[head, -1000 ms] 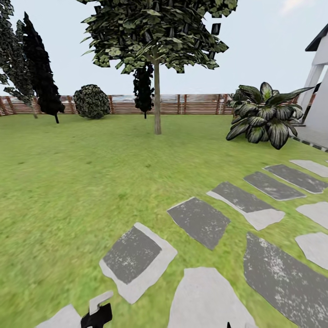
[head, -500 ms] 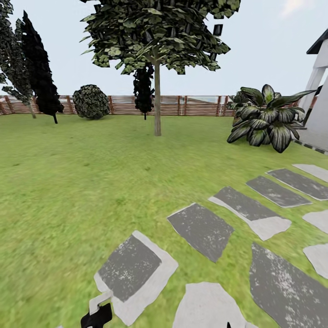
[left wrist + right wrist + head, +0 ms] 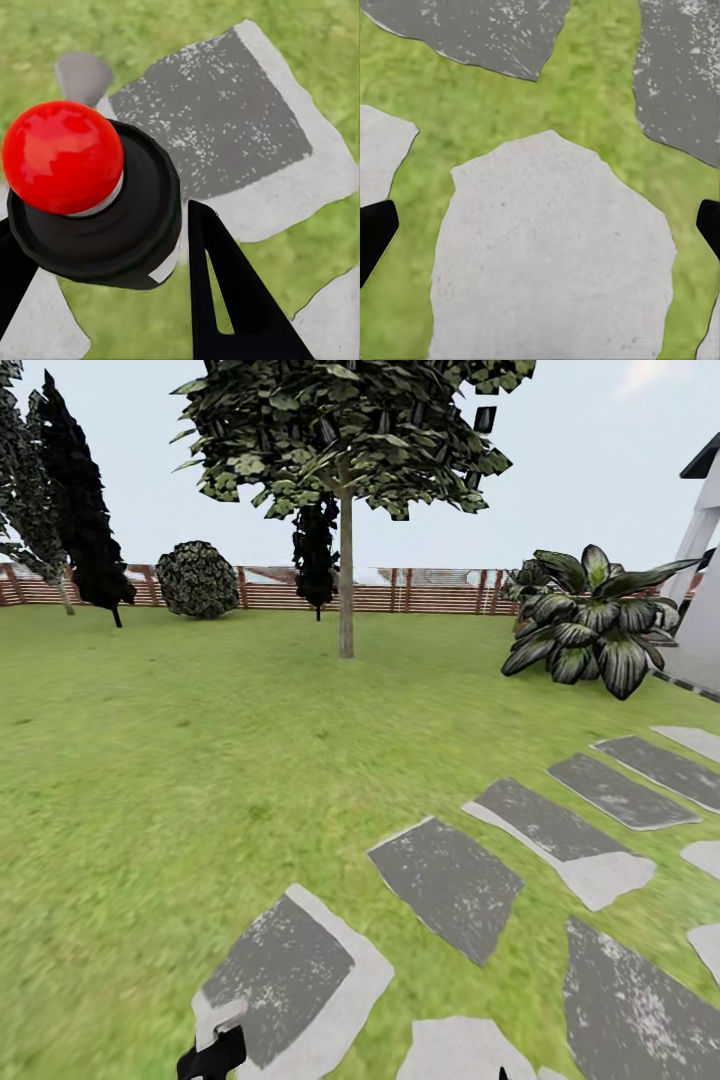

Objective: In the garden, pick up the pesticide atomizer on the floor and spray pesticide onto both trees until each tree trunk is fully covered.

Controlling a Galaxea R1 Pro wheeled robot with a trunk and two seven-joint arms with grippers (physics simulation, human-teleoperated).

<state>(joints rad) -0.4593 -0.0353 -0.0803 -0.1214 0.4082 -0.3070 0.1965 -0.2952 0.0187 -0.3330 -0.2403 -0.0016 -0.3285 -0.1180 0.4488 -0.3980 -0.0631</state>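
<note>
Fingers of the left gripper point(image 3: 212, 1054), head view: a black shape at the bottom edge over a stepping stone point(image 3: 285, 978); spread not readable from this angle. Garden lawn point(image 3: 180, 760) runs back to a brown slatted fence point(image 3: 420, 596). One tree point(image 3: 345, 440) stands mid-lawn, broad leafy crown, straight grey-brown trunk point(image 3: 346, 585) well ahead of the robot. A near-black conifer point(image 3: 316, 555) sits behind the trunk by the fence; two more dark conifers point(image 3: 75, 500) at far left, a round shrub point(image 3: 197, 580) beside them. A broad-leaved plant point(image 3: 595, 625) grows at right near a white building corner point(image 3: 700, 590). Grey paving slabs point(image 3: 545, 825) cross the grass at lower right.

Left wrist view: two black fingers point(image 3: 225, 300) flank a black round body topped by a red ball point(image 3: 61, 157). The object sits between them, apparently gripped, though contact is not clearly visible. Below lie grass and a dark-centred stone point(image 3: 217, 127).

Right wrist view: right gripper point(image 3: 540, 232) fingers show as black tips point(image 3: 375, 232) at opposite edges, spread wide, nothing between them. A pale stone point(image 3: 551, 255) lies beneath, ringed by grass.
</note>
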